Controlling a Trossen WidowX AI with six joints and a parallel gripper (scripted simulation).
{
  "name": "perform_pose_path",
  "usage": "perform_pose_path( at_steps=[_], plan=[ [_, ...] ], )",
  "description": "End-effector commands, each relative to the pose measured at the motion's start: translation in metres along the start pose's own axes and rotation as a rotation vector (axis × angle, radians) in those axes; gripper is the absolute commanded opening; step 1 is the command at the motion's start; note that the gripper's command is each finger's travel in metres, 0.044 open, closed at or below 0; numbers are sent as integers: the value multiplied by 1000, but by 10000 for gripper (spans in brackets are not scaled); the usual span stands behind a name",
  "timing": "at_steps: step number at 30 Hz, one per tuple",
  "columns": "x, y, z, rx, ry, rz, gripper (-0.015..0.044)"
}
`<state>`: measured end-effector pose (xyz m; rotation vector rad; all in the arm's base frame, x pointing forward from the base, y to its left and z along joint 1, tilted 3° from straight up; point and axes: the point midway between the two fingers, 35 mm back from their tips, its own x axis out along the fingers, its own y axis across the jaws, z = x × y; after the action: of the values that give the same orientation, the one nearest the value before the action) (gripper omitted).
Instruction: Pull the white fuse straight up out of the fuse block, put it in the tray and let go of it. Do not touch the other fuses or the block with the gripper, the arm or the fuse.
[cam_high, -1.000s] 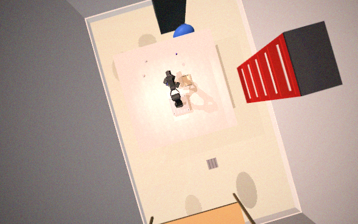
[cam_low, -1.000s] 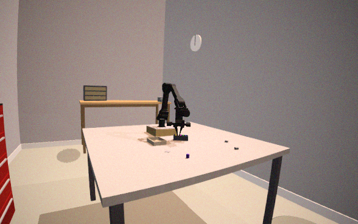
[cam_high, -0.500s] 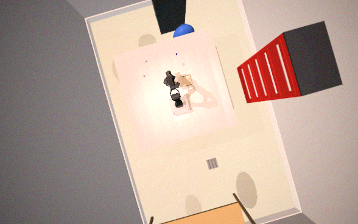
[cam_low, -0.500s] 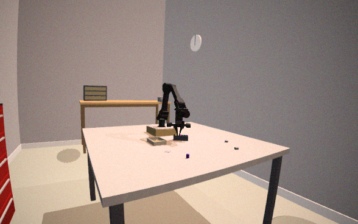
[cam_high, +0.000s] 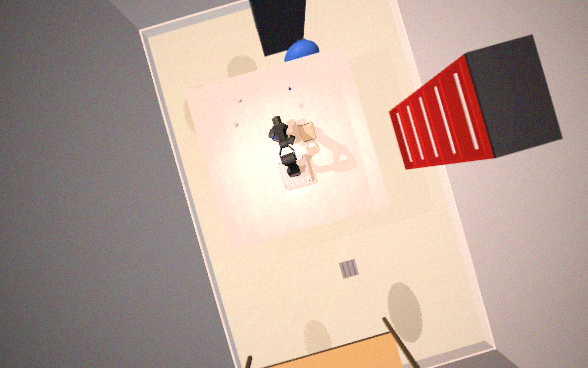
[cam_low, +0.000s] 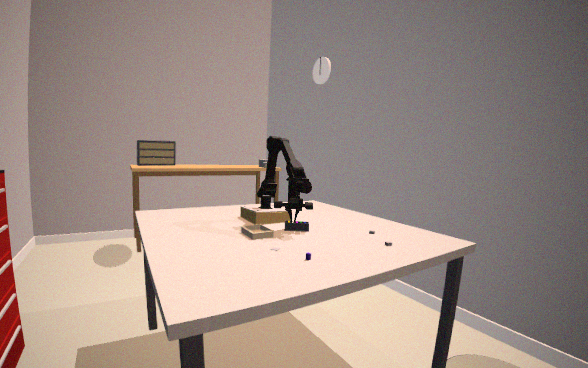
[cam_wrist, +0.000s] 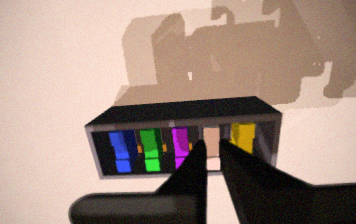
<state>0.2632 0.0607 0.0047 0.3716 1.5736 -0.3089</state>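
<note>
Though tiny elsewhere (wrist): claw (cam_wrist: 214, 150) on white fuse (cam_wrist: 212, 137).

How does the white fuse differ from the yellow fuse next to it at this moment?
The white fuse is pale and sits between the fingers of the gripper, which is shut on it; the yellow fuse is bright yellow and stands free, untouched. White is second from the right, yellow is the end one. Both sit in the fuse block.

The fuse block (cam_wrist: 184, 142) sits on the table (cam_low: 240, 280), its fuses side by side in one row. The gripper (cam_wrist: 214, 150) is above it, clamped on the fuse (cam_wrist: 212, 141) second from the right. In the exterior view, the tray (cam_low: 256, 231) lies left of the block.
</note>
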Motion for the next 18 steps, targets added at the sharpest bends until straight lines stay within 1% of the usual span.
perform_pose_path(
  at_steps=[1, 18],
  plan=[
    [-2, 0, 0, 0, -1, 0, 0],
    [-10, 0, 1, -1, -1, -1, 0]
  ],
)
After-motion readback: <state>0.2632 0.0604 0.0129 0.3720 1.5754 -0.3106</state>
